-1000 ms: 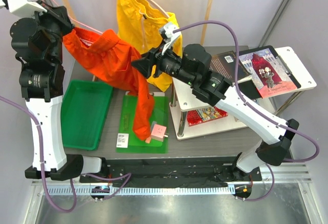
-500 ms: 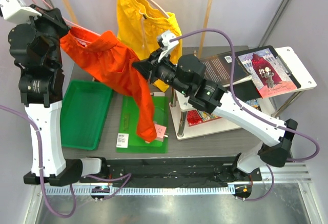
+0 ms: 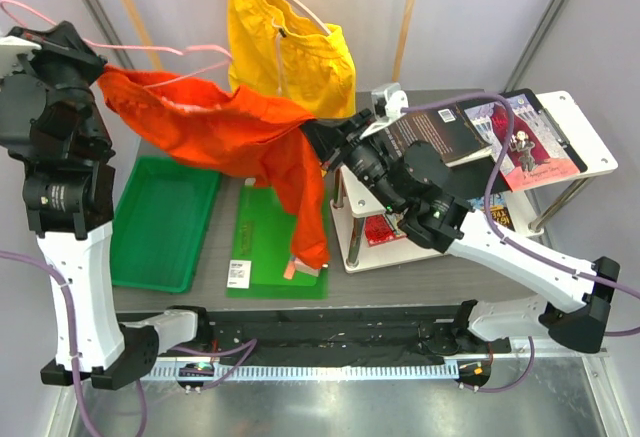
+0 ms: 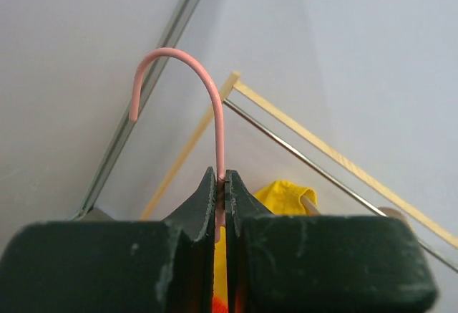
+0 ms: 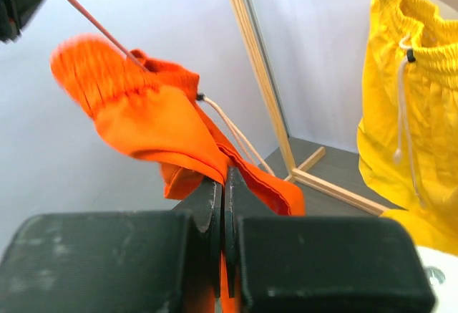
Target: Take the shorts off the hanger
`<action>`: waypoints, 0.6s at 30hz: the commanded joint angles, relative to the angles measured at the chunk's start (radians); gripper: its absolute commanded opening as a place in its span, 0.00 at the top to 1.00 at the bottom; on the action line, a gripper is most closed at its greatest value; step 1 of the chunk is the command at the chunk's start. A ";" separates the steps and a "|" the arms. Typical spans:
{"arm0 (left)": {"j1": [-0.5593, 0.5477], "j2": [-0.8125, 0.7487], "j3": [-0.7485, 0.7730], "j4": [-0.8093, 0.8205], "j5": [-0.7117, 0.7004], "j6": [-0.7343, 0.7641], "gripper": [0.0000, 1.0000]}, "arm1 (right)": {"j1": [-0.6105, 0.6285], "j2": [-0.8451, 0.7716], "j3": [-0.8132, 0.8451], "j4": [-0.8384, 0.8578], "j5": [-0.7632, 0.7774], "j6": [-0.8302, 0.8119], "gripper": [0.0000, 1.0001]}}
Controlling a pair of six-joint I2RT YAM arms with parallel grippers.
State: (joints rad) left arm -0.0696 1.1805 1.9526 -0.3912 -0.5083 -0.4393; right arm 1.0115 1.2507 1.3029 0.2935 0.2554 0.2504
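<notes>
Thin pink wire hanger is clamped at its neck by left gripper far left; orange-red cloth shorts, stretched above the counter, are pinched by right gripper.

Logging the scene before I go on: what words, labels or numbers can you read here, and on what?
Nothing reads clearly in any view.
Dark book: lines of pale print, too small to read.
Illustrated book beside it: title at the top, too blurred.
White label at the green mat's edge: dark marks, too small.
Colourful book on the lower shelf: unreadable.
</notes>
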 commanded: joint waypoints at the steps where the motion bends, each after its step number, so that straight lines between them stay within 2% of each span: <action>1: 0.007 0.013 0.106 0.074 -0.104 -0.019 1.00 | -0.002 -0.073 -0.111 0.215 -0.036 0.035 0.99; 5: 0.007 0.016 0.118 0.055 -0.081 -0.058 1.00 | -0.002 -0.047 -0.084 0.210 -0.044 0.066 0.99; 10: 0.007 0.010 0.163 -0.052 -0.018 -0.172 1.00 | -0.002 0.102 0.047 0.200 -0.113 0.115 0.99; 14: 0.005 -0.008 0.170 -0.074 0.075 -0.269 1.00 | -0.008 0.261 0.258 0.197 -0.186 0.147 0.99; 18: 0.007 -0.018 0.238 -0.089 0.146 -0.239 1.00 | -0.031 0.436 0.490 0.190 -0.275 0.174 0.99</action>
State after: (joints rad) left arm -0.0689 1.1870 2.1155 -0.4824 -0.4629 -0.6518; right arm 1.0042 1.5963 1.5890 0.3866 0.0853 0.3737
